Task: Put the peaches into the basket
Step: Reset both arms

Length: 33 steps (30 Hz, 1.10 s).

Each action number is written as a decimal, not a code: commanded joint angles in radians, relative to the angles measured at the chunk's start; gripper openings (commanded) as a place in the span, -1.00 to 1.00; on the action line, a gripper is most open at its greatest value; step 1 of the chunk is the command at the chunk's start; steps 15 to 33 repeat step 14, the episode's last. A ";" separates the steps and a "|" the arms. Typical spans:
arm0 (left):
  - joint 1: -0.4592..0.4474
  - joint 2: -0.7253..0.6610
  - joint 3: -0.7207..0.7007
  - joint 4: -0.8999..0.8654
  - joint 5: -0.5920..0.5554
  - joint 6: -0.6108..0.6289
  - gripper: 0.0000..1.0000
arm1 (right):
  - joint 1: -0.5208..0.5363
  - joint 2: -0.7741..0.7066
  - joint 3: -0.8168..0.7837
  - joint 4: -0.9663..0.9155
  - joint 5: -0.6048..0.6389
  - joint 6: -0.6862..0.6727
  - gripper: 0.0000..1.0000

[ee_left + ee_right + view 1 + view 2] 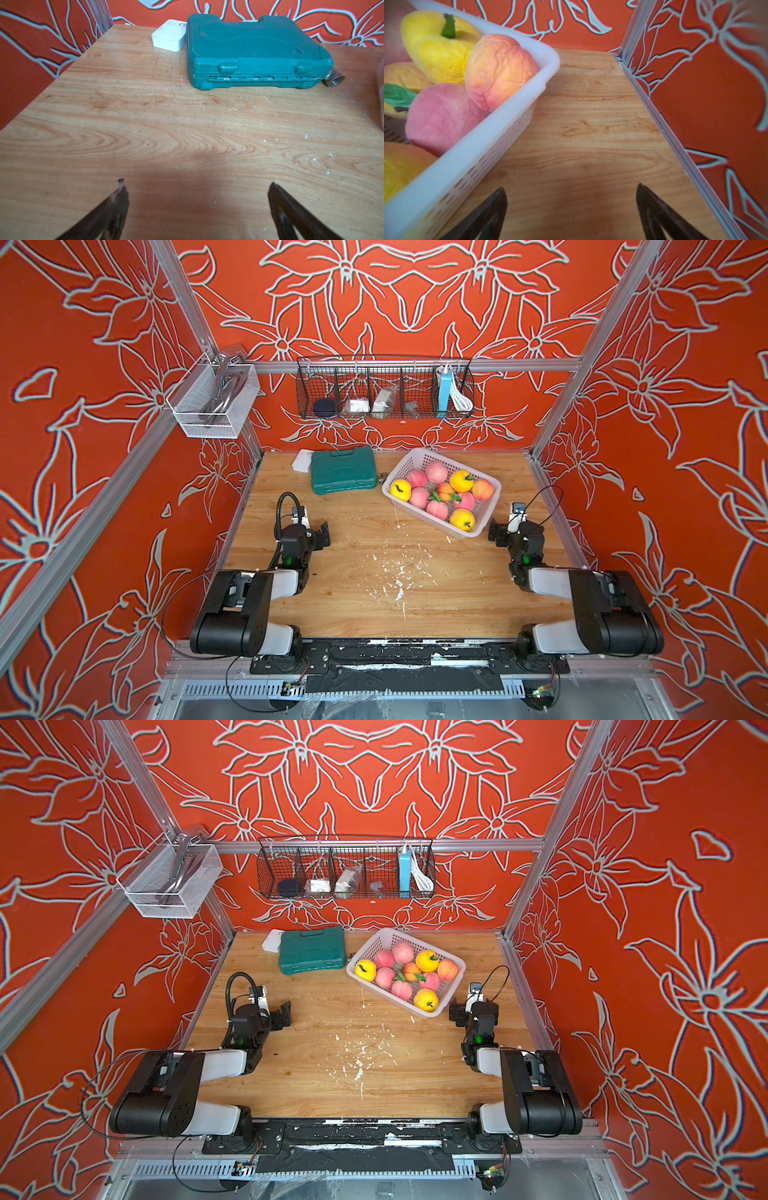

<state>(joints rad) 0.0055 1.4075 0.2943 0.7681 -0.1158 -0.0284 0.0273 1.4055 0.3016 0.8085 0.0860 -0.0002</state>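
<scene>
Left gripper (197,182) and right gripper (571,187) both gape wide, empty; peaches (436,472) in the basket (428,519) look light and squishy, so I'd pinch around the middle.

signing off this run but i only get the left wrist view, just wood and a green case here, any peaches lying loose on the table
Observer: No. In both top views the peaches all lie inside the basket; none sits on the table.
Operator: how many in there
Observer: Ten, counted in a top view: pink, yellow and blushed orange ones, packed close together.
Operator: right pincer holding anything
Observer: No. The right pincer is open and empty, over bare wood beside the basket.
</scene>
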 commanded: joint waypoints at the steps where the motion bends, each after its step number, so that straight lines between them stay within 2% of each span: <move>1: 0.001 0.003 0.014 0.010 0.011 0.012 0.97 | 0.005 0.006 0.030 -0.032 -0.061 -0.027 0.98; 33: 0.001 0.001 0.014 0.010 0.011 0.012 0.97 | 0.004 0.006 0.030 -0.031 -0.058 -0.030 0.98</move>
